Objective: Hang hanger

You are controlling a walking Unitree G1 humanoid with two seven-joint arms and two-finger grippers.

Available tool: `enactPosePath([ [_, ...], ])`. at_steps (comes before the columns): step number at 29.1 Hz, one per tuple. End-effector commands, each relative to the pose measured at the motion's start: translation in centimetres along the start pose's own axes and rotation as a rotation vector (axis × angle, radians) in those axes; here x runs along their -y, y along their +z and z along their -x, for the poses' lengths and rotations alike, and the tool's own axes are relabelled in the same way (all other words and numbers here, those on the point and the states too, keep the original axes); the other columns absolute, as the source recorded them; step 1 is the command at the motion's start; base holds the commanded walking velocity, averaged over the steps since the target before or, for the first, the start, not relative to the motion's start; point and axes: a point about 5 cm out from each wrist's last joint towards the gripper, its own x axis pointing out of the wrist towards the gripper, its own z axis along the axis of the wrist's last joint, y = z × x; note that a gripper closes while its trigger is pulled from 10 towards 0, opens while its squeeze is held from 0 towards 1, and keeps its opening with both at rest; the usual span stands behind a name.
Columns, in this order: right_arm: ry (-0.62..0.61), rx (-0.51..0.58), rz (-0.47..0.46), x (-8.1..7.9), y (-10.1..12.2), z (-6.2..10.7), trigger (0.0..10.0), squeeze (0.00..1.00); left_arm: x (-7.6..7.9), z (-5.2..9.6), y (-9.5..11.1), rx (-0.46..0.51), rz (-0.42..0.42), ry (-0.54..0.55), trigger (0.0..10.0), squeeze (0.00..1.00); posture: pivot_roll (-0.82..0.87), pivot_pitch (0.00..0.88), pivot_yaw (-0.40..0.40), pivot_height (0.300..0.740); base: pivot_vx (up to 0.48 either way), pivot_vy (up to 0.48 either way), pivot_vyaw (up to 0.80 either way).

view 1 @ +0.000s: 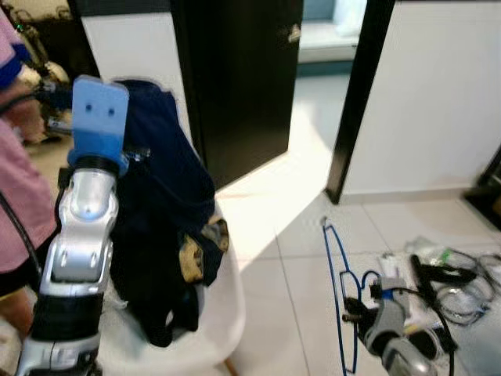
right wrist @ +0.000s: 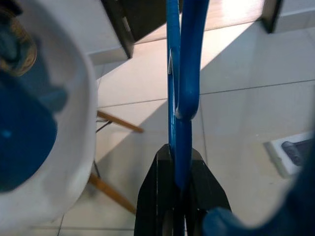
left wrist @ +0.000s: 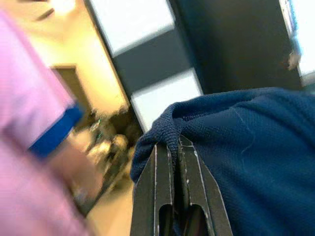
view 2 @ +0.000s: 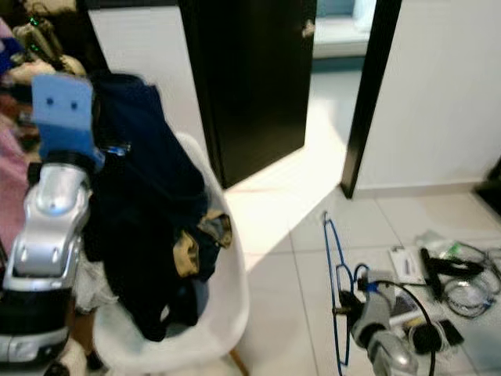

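Grippers, two, both engaged. Our right gripper is closed on the blue hanger, black fingers pinching the wire just below its hook, as the right wrist view shows. We hold the hanger low at our right side, roughly upright, above the pale floor tiles. Our left gripper is raised at our left and clamped on an edge of the navy garment; the left wrist view shows knit fabric pinched between the closed fingers.

Garment: lifted at the held edge, the rest draped down into the white chair, with a tan patch showing among the folds.

Surroundings: dark door standing ajar ahead, white walls either side, a litter of cables and small items on the floor at far right. A person in a pink sleeve stands close at our left.

Progress, as we judge it: hanger secured, garment secured, but the two are well apart and the garment is not on the hanger. We see no rail or hook to hang from. Dressing the hanger and hanging it both appear outstanding; the task looks early to middling.
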Motion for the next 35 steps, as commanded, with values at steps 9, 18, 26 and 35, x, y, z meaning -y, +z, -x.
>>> enactPosePath([
  [9, -0.001, 0.02, -0.019, 0.0, 0.4, -0.1, 10.0, 0.0, -0.3, -0.4, -0.1, -0.046, 0.13, -0.041, 10.0, 0.0, -0.01, 0.044, 0.014, 0.74, 0.0, 0.0, 0.0],
  [18, 0.002, 0.033, -0.022, 0.0, 0.6, 0.0, 10.0, 0.0, 0.6, -0.8, 1.7, 0.032, 0.22, -0.295, 10.0, 0.0, 0.0, 0.046, 0.015, 0.74, 0.0, 0.0, 0.0],
  [26, 0.02, 0.058, -0.062, 0.0, 0.8, 0.1, 10.0, 0.0, 0.2, -1.4, 3.1, 0.073, 0.337, -0.382, 10.0, 0.0, 0.0, 0.049, 0.018, 0.74, 0.0, 0.0, 0.0],
  [35, 0.033, 0.063, -0.068, 0.0, 0.8, 0.1, 10.0, 0.0, 1.2, -1.0, 4.6, 0.099, 0.425, -0.482, 10.0, 0.0, 0.0, 0.055, 0.021, 0.74, -0.302, 0.0, 0.0],
])
